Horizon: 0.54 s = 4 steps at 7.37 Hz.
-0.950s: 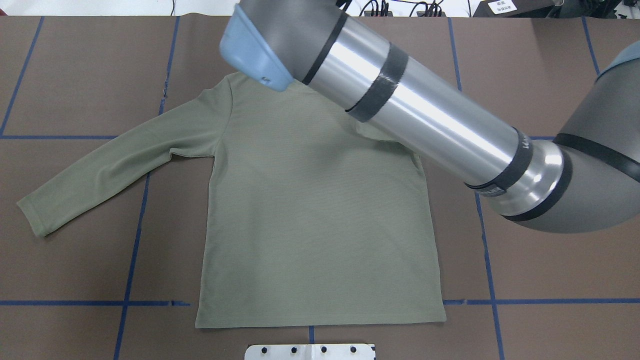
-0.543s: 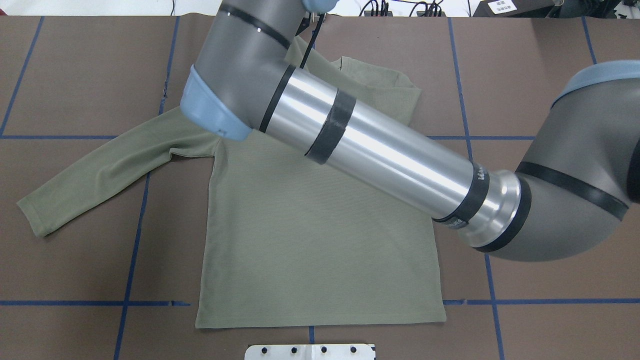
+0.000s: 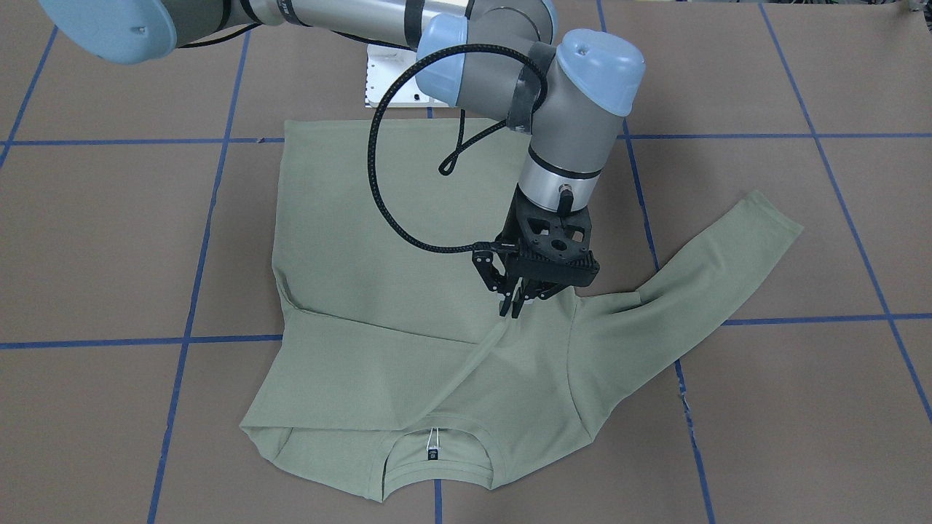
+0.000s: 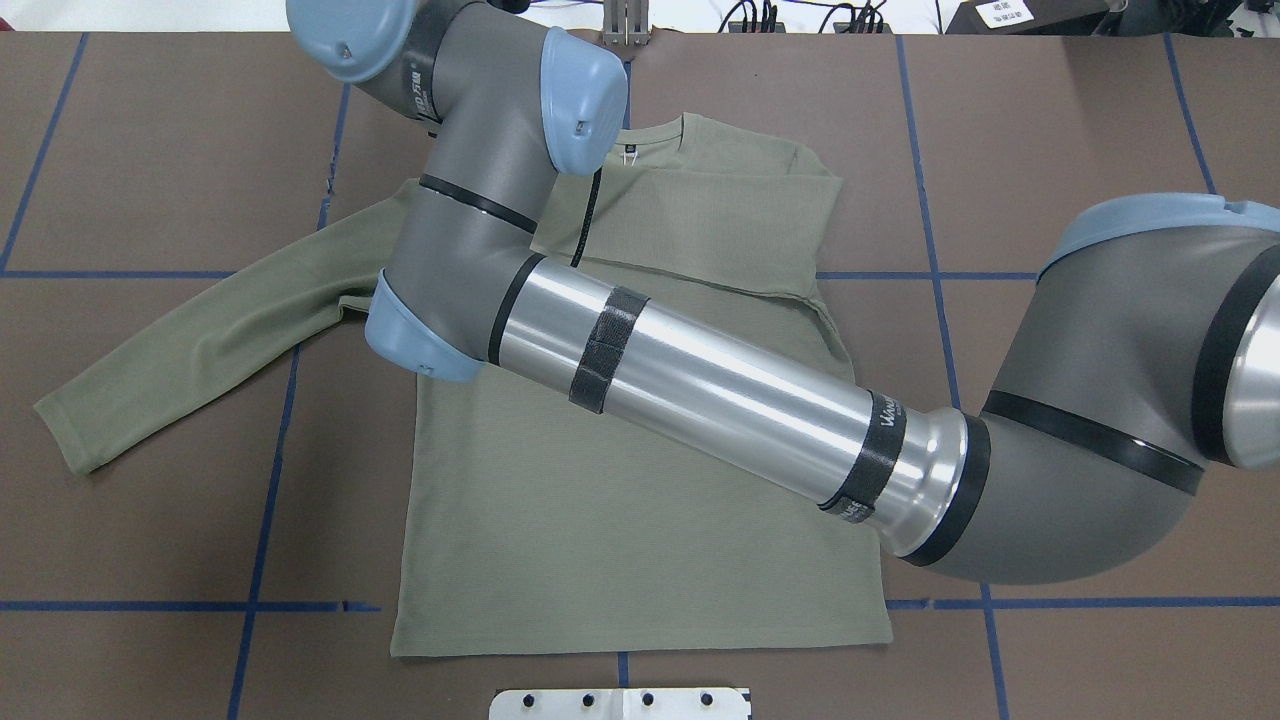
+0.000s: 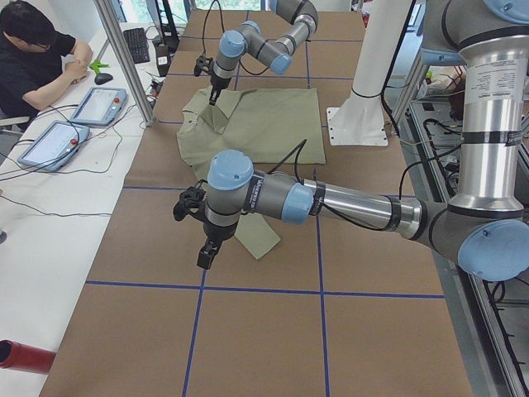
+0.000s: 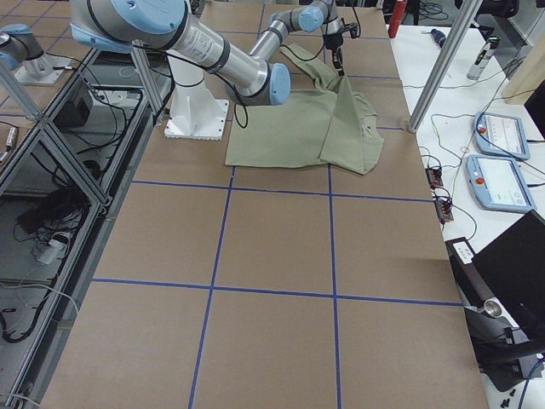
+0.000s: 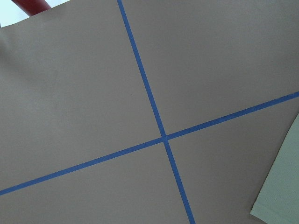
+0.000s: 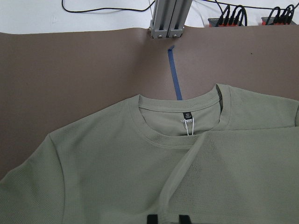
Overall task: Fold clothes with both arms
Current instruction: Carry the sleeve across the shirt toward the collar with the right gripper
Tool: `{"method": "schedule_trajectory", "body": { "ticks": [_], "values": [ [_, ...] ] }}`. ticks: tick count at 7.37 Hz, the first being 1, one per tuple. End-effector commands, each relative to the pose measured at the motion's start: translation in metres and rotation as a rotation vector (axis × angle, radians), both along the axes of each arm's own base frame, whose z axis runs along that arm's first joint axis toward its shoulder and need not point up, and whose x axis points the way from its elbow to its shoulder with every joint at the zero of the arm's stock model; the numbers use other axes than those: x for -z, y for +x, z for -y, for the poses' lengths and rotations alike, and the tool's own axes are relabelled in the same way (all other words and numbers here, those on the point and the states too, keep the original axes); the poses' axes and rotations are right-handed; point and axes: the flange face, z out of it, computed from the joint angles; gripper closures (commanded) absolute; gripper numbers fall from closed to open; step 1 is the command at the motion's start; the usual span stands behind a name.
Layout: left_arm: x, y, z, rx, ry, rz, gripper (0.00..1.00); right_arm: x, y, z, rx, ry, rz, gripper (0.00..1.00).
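Shirt (image 3: 328,240), fine-textured sage knit, pinched into a ridge by right gripper (image 3: 513,309).

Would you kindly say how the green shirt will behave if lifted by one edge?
Probably floppy: the shirt drapes in a soft ridge from the right gripper. Likely light, as one pinch tents it; the outstretched sleeve would trail.

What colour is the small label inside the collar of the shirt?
The label is black, on the pale green shirt; the right wrist view shows it best.

Neck label (image 8: 187,116) print illegible
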Motion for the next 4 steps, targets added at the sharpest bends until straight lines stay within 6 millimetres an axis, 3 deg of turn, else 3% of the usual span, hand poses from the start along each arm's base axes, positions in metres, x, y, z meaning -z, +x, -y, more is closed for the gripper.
{"method": "schedule_trajectory", "body": {
  "ticks": [1,3,4],
  "values": [
    [0.001,0.0,0.0,0.001,0.001,0.0,0.0,0.01,-0.003,0.003,-0.007,0.024,0.027,0.0],
    [0.007,0.0,0.003,0.0,0.016,0.001,0.0,0.012,0.012,0.018,-0.001,0.02,0.035,0.0],
    [0.024,0.001,0.016,-0.003,0.095,0.004,0.0,0.003,0.041,0.044,0.056,-0.053,0.078,0.0]
  ]
}}
